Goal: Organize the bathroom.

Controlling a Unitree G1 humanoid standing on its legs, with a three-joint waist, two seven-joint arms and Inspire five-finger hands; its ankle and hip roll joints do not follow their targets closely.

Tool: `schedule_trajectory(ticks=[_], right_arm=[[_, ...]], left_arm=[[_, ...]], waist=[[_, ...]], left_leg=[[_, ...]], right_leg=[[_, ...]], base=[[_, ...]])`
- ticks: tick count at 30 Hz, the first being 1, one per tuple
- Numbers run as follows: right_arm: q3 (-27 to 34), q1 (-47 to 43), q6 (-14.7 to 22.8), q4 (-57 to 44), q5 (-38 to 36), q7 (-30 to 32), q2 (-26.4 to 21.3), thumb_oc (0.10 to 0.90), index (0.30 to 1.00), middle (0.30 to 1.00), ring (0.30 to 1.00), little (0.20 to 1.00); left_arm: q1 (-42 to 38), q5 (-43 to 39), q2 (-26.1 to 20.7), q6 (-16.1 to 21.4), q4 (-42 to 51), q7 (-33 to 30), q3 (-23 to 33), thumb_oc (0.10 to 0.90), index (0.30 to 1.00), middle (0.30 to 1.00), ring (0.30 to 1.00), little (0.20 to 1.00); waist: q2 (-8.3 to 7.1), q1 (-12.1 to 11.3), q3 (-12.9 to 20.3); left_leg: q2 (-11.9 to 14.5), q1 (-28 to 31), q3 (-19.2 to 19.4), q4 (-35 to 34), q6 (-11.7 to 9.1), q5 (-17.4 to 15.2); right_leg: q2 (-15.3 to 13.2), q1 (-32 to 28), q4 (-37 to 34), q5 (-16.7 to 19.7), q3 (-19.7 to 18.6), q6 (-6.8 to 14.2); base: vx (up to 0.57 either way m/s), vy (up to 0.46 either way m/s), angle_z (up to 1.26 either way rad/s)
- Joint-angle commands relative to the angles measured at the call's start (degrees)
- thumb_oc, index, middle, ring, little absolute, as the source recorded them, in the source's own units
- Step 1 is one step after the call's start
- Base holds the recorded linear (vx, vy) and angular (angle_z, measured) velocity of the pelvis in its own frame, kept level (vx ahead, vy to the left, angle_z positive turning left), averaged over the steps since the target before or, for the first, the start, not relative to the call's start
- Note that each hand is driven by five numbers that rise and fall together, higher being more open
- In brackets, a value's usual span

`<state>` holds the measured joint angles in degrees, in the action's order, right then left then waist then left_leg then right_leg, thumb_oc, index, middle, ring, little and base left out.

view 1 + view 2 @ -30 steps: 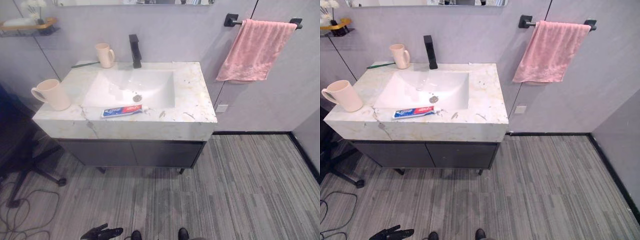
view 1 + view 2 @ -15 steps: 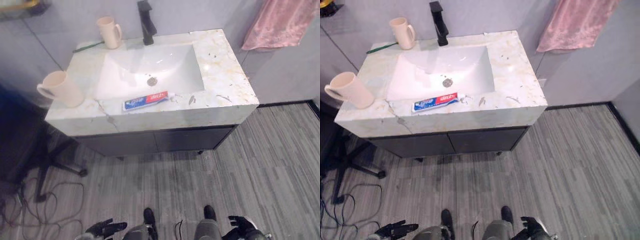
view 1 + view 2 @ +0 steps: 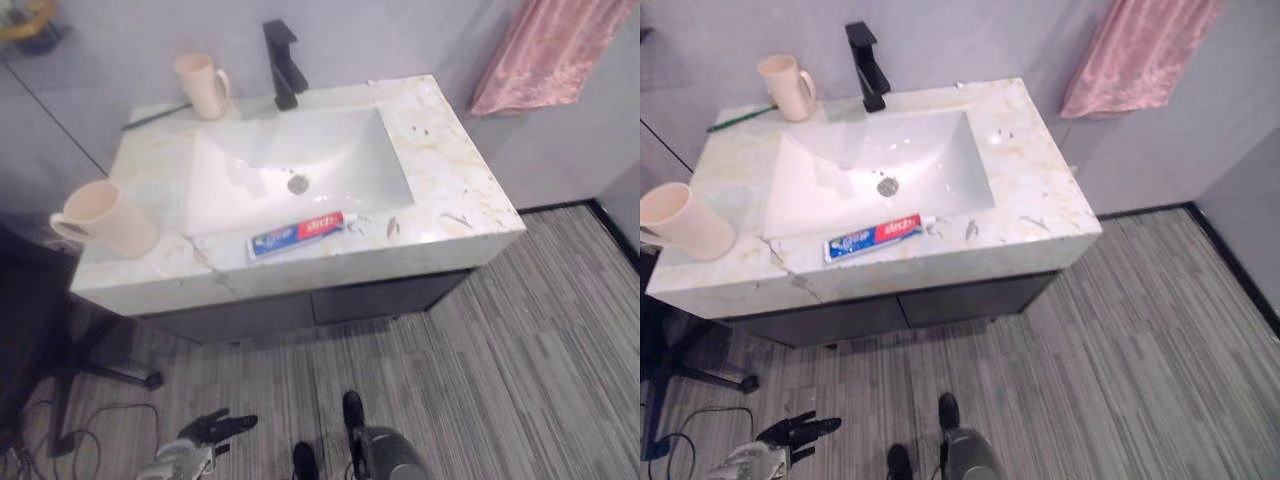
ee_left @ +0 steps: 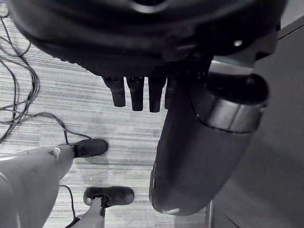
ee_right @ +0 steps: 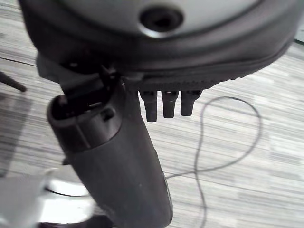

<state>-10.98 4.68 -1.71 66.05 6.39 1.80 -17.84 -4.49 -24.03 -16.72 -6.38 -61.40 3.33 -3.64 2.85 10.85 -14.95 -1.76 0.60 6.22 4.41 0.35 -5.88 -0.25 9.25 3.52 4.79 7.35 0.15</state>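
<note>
Only wrist cam — right hand (image 5: 164,102) relaxed

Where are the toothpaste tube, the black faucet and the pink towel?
toothpaste tube (image 3: 296,233), left eye view, middle of the tube.
black faucet (image 3: 283,64), left eye view, its upright body.
pink towel (image 3: 1137,55), right eye view, middle of the cloth.

My dark left hand (image 3: 215,428) hangs over grey striped floor (image 3: 520,340). Beyond my fingers: a cream-veined marble counter (image 3: 450,190), white basin (image 3: 300,165), two beige mugs (image 3: 105,215), black tap (image 3: 282,65), red-white-blue toothpaste tube (image 3: 297,233), pink towel (image 3: 555,55).
</note>
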Motion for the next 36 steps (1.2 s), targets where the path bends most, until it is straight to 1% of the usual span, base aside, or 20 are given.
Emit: schedule_trajectory(ticks=[1,8,10,11,12,13,16,18,19,21,23,25,27,28,31,32,33,34,35,36], right_arm=[[-1.14,-1.78,1.34,-3.01,-0.76,1.88,-2.54,0.800,0.900,0.900,0.900,0.900],[-1.00,-2.05,2.70,-2.56,-0.03,2.65,-2.21,0.800,0.900,0.900,0.900,0.900],[-0.98,-2.30,3.09,-2.30,0.22,2.83,-2.15,0.800,0.900,0.900,0.900,0.900],[-1.11,-2.64,3.12,-1.84,-0.27,3.23,-1.84,0.800,0.900,0.900,0.900,0.900],[-1.13,-2.66,3.13,-1.81,-0.31,3.26,-1.82,0.800,0.900,0.900,0.900,0.900],[-1.29,-2.75,2.96,-1.75,-1.23,3.76,-1.58,0.800,0.900,0.900,0.900,0.900],[-1.14,-2.53,2.75,-1.75,-1.97,4.30,-1.31,0.800,0.900,0.900,0.900,0.900],[-0.91,-2.11,2.51,-1.81,-2.62,4.74,-1.09,0.800,0.900,0.900,0.900,0.900],[-0.57,-1.65,2.52,-1.67,-2.79,4.97,-0.95,0.800,0.900,0.900,0.900,0.900],[-0.62,-1.20,2.55,-1.71,-2.54,5.02,-0.84,0.800,0.900,0.900,0.900,0.900],[-0.79,-0.56,2.34,-2.03,-2.34,4.63,-0.94,0.800,0.900,0.900,0.900,0.900],[-1.29,-0.19,2.30,-2.02,-1.98,4.43,-0.76,0.800,0.900,0.900,0.900,0.900],[-1.53,-0.07,2.62,-1.85,-1.69,4.29,-0.69,0.800,0.900,0.900,0.900,0.900],[-1.85,-0.17,2.64,-1.79,-1.70,4.31,-0.81,0.800,0.900,0.900,0.900,0.900],[-1.76,-0.53,2.60,-1.53,-0.78,3.54,-1.56,0.800,0.900,0.900,0.900,0.900],[-1.77,-0.65,2.51,-1.56,-0.80,3.43,-1.71,0.800,0.900,0.900,0.900,0.900],[-1.68,-0.88,2.42,-1.66,-0.68,3.02,-2.20,0.800,0.900,0.900,0.900,0.900],[-1.54,-1.00,2.23,-1.76,-0.72,2.80,-2.53,0.800,0.900,0.900,0.900,0.900],[-1.52,-1.20,2.19,-1.71,-0.98,2.55,-2.87,0.800,0.900,0.900,0.900,0.900],[-1.85,-1.30,1.81,-1.93,-1.49,2.38,-3.13,0.800,0.900,0.900,0.900,0.900]], left_arm=[[4.59,2.97,-3.74,-0.41,0.98,0.16,0.50,0.800,0.900,0.900,0.900,0.900],[5.94,0.96,-3.27,0.33,-0.63,-3.63,2.86,0.800,0.900,0.900,0.900,0.900],[6.22,-3.78,-2.92,0.77,-1.91,-10.41,4.77,0.800,0.900,0.900,0.900,0.900],[6.11,-8.26,-2.79,2.05,-3.46,-17.78,7.77,0.800,0.900,0.900,0.900,0.900],[6.12,-8.69,-2.77,2.22,-3.51,-18.19,7.96,0.800,0.900,0.900,0.900,0.900],[6.15,-12.59,-2.86,3.48,-4.52,-23.79,11.21,0.800,0.900,0.900,0.900,0.900],[6.15,-16.51,-3.27,6.72,-5.91,-27.23,13.60,0.800,0.900,0.900,0.900,0.900],[5.64,-19.32,-3.51,10.48,-6.05,-30.92,16.13,0.800,0.900,0.900,0.900,0.900],[5.14,-20.39,-4.01,14.54,-5.82,-33.80,17.73,0.800,0.900,0.900,0.900,0.900],[4.66,-24.18,-4.41,19.66,-4.78,-37.14,19.05,0.800,0.900,0.900,0.900,0.900],[3.95,-25.38,-5.63,28.60,-0.93,-45.61,22.24,0.800,0.900,0.900,0.900,0.900],[3.48,-26.32,-7.95,32.68,1.82,-52.52,25.38,0.800,0.900,0.900,0.900,0.900],[3.21,-29.33,-9.40,37.96,3.13,-54.50,27.16,0.800,0.900,0.900,0.900,0.900],[2.74,-31.07,-12.61,42.32,5.58,-58.85,29.88,0.800,0.900,0.900,0.900,0.900],[1.92,-29.94,-18.04,48.47,9.46,-61.50,32.05,0.800,0.900,0.900,0.900,0.900],[1.66,-29.24,-18.83,48.86,10.48,-62.17,32.29,0.800,0.900,0.900,0.900,0.900],[0.89,-24.54,-21.26,50.45,14.97,-64.52,33.17,0.800,0.900,0.900,0.900,0.900],[0.41,-19.66,-24.09,48.38,19.52,-67.46,33.87,0.800,0.900,0.900,0.900,0.900],[-0.50,-15.79,-26.74,45.61,24.83,-67.03,34.32,0.800,0.900,0.900,0.900,0.900],[-2.06,-7.11,-30.85,37.04,34.69,-70.98,34.40,0.800,0.900,0.900,0.900,0.900]], waist=[[-1.57,-1.61,3.96],[-2.10,-2.36,5.05],[-2.37,-2.63,5.20],[-2.66,-2.92,5.45],[-2.68,-2.91,5.41],[-3.14,-3.18,5.48],[-3.63,-3.23,5.59],[-3.99,-2.87,5.61],[-4.14,-2.48,5.71],[-4.30,-2.24,5.77],[-4.58,-2.30,5.73],[-4.63,-2.53,5.80],[-4.67,-2.69,5.92],[-4.42,-2.89,6.26],[-3.84,-3.02,6.55],[-3.81,-3.06,6.68],[-3.44,-3.16,6.73],[-3.22,-3.32,6.97],[-3.14,-3.42,7.14],[-3.22,-3.48,7.40]], left_leg=[[-1.60,-5.31,0.33,6.77,0.27,-0.90],[-0.73,-4.52,0.12,7.73,0.56,-1.50],[-0.36,-4.08,0.15,7.53,0.57,-1.45],[0.13,-3.64,0.31,6.84,0.35,-0.92],[0.16,-3.58,0.28,6.79,0.33,-0.88],[0.80,-3.18,0.65,6.52,0.16,-0.60],[1.53,-2.79,1.22,5.98,-0.18,0.06],[2.65,-2.03,3.07,4.97,-0.64,0.82],[3.54,-1.38,4.30,4.05,-0.98,1.44],[3.96,-0.76,4.53,3.22,-1.22,1.92],[3.97,-0.14,4.52,2.61,-1.48,2.28],[4.11,0.62,4.59,1.95,-1.62,2.42],[4.08,0.86,4.43,1.56,-1.75,2.67],[4.20,1.21,4.34,0.42,-1.93,3.43],[4.33,2.14,4.64,-0.10,-2.08,3.34],[4.31,2.04,4.73,-0.17,-2.08,3.52],[4.34,2.47,4.88,-0.09,-2.13,3.10],[4.29,2.58,5.00,-0.10,-2.10,3.03],[4.23,2.64,5.10,0.07,-2.10,2.78],[4.23,2.77,5.26,0.35,-2.03,2.37]], right_leg=[[-1.33,-0.58,4.98,-5.16,-2.07,6.07],[-0.69,-3.25,3.71,-5.94,-1.62,5.24],[-0.53,-3.94,3.29,-6.15,-1.30,5.11],[-0.33,-4.47,2.90,-6.24,-0.93,5.00],[-0.32,-4.56,2.85,-6.25,-0.88,4.98],[-0.23,-5.31,2.37,-6.35,-0.34,4.92],[-0.17,-6.02,1.75,-6.18,0.47,4.94],[-0.13,-6.72,0.99,-5.99,1.60,5.12],[-0.23,-6.99,0.74,-5.90,2.47,5.32],[-0.24,-7.41,0.27,-5.74,2.80,5.48],[-0.24,-8.15,-0.55,-5.36,2.88,5.93],[-0.24,-8.80,-0.96,-5.25,2.89,6.29],[-0.30,-9.05,-1.19,-5.14,2.81,6.49],[-0.30,-9.17,-1.44,-4.96,2.68,6.60],[-0.43,-9.64,-1.44,-5.12,2.57,6.85],[-0.51,-9.50,-1.48,-4.97,2.54,6.80],[-0.58,-9.83,-1.31,-5.32,2.46,6.83],[-0.64,-9.90,-1.28,-5.31,2.31,6.85],[-0.67,-9.97,-1.15,-5.51,2.16,6.78],[-0.78,-10.14,-1.07,-5.66,2.07,6.66]], base=[[0.16,-0.190,0.07],[0.07,-0.127,0.10],[0.02,-0.097,0.18],[0.01,-0.076,0.13],[0.01,-0.098,0.21],[0.00,-0.062,0.22],[0.00,-0.047,0.30],[-0.01,-0.012,0.42],[0.00,0.019,0.41],[0.01,0.034,0.62],[0.01,0.041,0.42],[0.01,0.032,0.14],[0.00,0.045,0.10],[0.00,0.061,0.02],[0.00,0.062,0.03],[0.01,0.042,0.02],[0.00,0.036,0.02],[0.00,0.031,0.05],[0.00,-0.002,0.13],[0.00,-0.016,0.21]])
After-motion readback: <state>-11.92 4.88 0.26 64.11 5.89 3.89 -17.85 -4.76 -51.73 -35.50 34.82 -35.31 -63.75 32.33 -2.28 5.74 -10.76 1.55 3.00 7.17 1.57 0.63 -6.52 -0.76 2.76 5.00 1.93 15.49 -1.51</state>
